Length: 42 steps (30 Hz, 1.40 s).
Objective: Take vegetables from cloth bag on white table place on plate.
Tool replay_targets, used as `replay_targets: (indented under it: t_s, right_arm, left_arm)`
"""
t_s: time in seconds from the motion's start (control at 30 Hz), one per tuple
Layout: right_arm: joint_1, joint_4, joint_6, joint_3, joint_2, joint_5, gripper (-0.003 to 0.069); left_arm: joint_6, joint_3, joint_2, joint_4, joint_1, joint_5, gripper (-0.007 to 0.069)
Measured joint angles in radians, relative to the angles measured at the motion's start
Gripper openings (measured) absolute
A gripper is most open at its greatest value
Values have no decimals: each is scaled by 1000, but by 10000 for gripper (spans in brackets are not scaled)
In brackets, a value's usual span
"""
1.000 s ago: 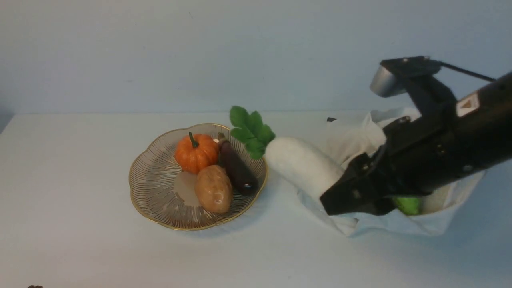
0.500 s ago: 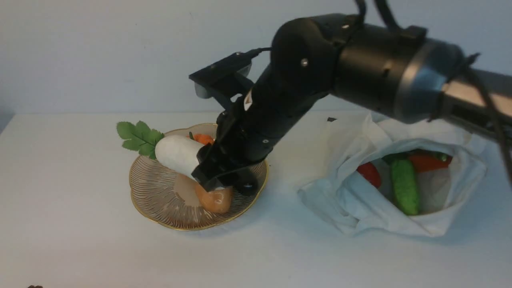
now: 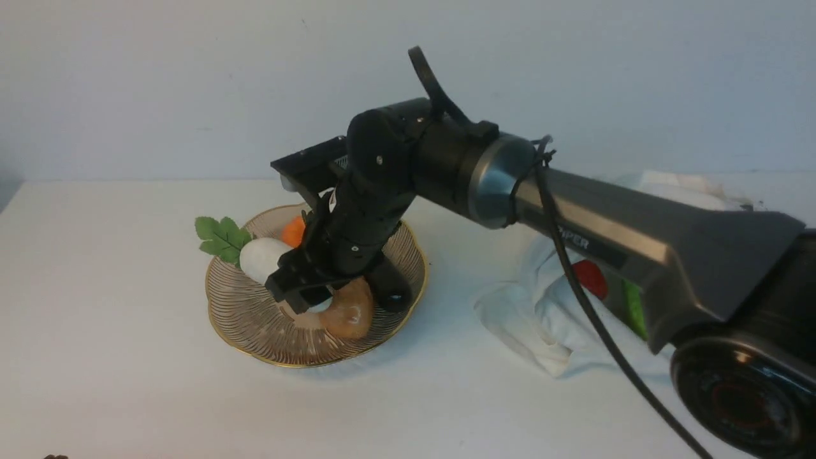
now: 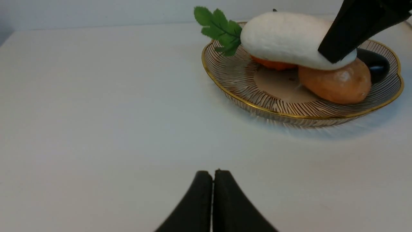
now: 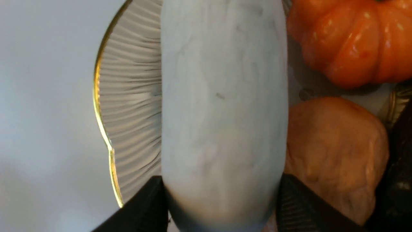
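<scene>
Clamping the radish [image 3: 258,258] at its thick root end, the right gripper [image 3: 298,294] holds it low over the plate [image 3: 237,331], close above the potato [image 3: 352,313]; it seems stiff, light and slippery, while the left gripper [image 4: 212,180] is closed on nothing.

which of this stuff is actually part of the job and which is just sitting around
Part of the job: radish, held by the jaws of the right arm over the plate; cloth bag with a red vegetable and cucumber inside.
Just lying about: pumpkin, potato and aubergine, already on the plate; left arm, jaws shut.
</scene>
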Motion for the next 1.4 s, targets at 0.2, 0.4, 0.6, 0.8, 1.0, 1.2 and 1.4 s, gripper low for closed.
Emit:
replay_targets:
  t_s: [0.2, 0.4, 0.6, 0.8, 1.0, 1.2, 1.4]
  right_arm:
    - [0, -22, 91, -11, 1, 17, 610]
    - [0, -103, 99, -13, -49, 73, 684]
    - [0, -314, 135, -82, -223, 183, 545]
    - [0, -433, 169, -89, -474, 201, 241]
    - [0, -440, 191, -90, -734, 216, 0]
    - [0, -440, 206, -45, -952, 220, -15]
    - [0, -458, 267, 212, -1223, 204, -15]
  left_arm:
    - [0, 0, 0, 0, 0, 0, -8]
    - [0, 0, 0, 0, 0, 0, -8]
    - [0, 0, 0, 0, 0, 0, -8]
    - [0, 0, 0, 0, 0, 0, -8]
    - [0, 0, 0, 0, 0, 0, -8]
    - [0, 0, 0, 0, 0, 0, -8]
    - [0, 0, 0, 0, 0, 0, -8]
